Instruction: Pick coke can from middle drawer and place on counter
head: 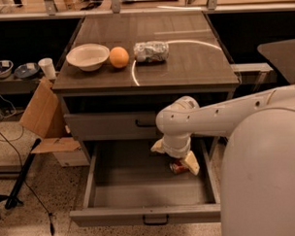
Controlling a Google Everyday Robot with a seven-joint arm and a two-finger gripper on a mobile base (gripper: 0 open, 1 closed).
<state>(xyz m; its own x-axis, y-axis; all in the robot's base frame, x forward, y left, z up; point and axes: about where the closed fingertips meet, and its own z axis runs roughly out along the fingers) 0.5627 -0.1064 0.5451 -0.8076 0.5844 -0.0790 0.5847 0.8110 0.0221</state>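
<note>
counter carries bowl, orange and silver can on its left. drawer is pulled out. gripper, claw spread, sits over coke can near the right wall. floor is open leftward.

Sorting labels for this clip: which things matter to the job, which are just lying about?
Job: coke can, middle drawer, counter, tool down in the drawer at the can.
Lying about: bowl, orange, pale can, cardboard box.
</note>
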